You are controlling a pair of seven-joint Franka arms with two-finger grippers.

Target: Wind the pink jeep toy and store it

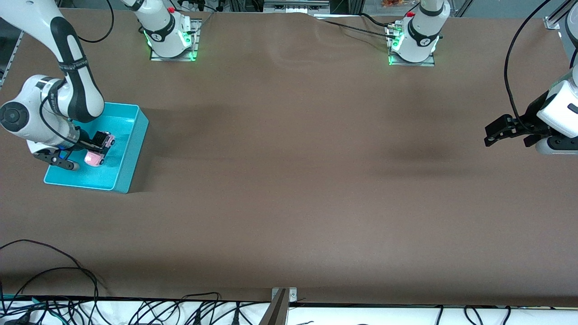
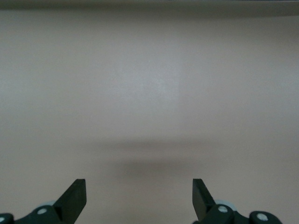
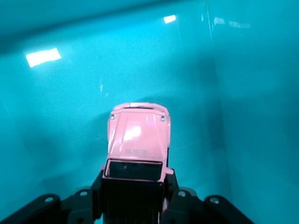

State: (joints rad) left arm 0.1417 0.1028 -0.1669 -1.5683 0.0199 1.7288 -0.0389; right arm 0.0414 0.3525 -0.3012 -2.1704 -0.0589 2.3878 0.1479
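at the left edge of the front view the right hand [image 1: 96, 143] is down inside the bin [image 1: 133, 149], pinching the jeep [image 1: 100, 149] by its black roof end. in the right wrist view the jeep [image 3: 138, 140] points its pink hood away from the hand [image 3: 134, 196], over the turquoise floor of the bin [image 3: 70, 93]. whether its wheels touch that floor cannot be told. the left hand [image 1: 505, 133] hangs spread over the bare desk [image 1: 293, 180] at the right edge, waiting; its fingers [image 2: 74, 198] stand wide apart.
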